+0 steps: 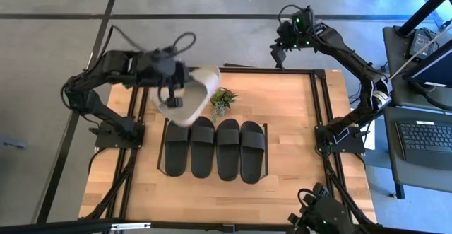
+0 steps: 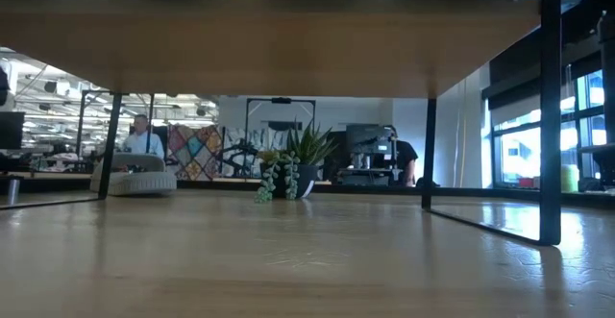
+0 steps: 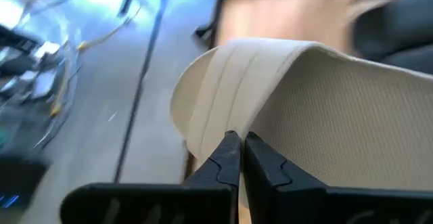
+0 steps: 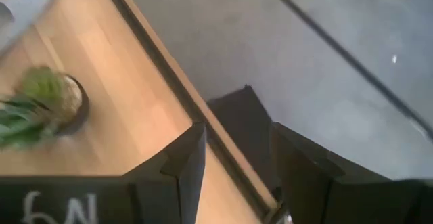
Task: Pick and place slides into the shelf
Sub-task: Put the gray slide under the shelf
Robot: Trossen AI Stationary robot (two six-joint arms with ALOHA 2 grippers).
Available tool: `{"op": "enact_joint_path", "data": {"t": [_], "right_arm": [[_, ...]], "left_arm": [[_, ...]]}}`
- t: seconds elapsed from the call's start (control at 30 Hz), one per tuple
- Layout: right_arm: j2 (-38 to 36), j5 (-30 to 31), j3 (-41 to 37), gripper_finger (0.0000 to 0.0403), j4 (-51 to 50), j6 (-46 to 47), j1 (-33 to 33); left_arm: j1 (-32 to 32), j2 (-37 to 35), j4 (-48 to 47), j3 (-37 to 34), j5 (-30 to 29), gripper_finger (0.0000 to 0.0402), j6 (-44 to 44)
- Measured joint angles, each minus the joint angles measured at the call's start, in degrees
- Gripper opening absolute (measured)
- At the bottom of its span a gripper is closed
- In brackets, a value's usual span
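- The counter (image 1: 282, 107) is a light wooden top with black rails along its sides, seen whole from above.
- The shelf (image 1: 162, 149) sits near the middle of the counter; from above only its thin black side frame shows, since slides cover its board. In the low view its board spans the top of the picture on thin black legs (image 2: 550, 107).
- The left arm (image 1: 106, 68) reaches in over the counter's left rear part; the right arm (image 1: 346, 50) waits folded at the right rear corner, beyond the counter's edge.
- Four black slides (image 1: 215, 149) lie side by side on the shelf, touching one another, straps toward the plant.
- A light grey-white slide (image 1: 192, 92) hangs tilted in the air above the left rear end of the shelf, just beside the plant and overlapping the leftmost black slide as seen from above.
- Another pale slide (image 2: 135, 179) lies on the counter far back in the low view.
- The left pincer (image 3: 242, 153) is pinched tight on the grey-white slide, its fingertips meeting over the edge of the broad strap.
- The right pincer (image 4: 233, 160) stands partly open and holds nothing, out over the floor beside the counter's edge.
- The small green potted plant (image 1: 222, 100) stands just behind the row of black slides.
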Motion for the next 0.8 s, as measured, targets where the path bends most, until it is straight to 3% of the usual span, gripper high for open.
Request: {"op": "enact_joint_path", "data": {"t": [0.2,0.37,0.8], "right_arm": [[0.1,0.0,-8.7,0.0165,1.4,-1.4,-2.7],[0.0,0.0,-10.3,0.0165,-0.1,-2.9,-4.2],[-0.1,-11.0,-10.3,0.0165,-0.6,-1.1,-4.3]], "left_arm": [[-14.8,0.1,5.0,1.5,0.2,0.0,-9.8],[-25.0,2.6,13.4,1.5,-0.1,0.0,-14.2],[-40.4,17.9,22.7,1.4,-9.6,0.0,-28.2]]}}
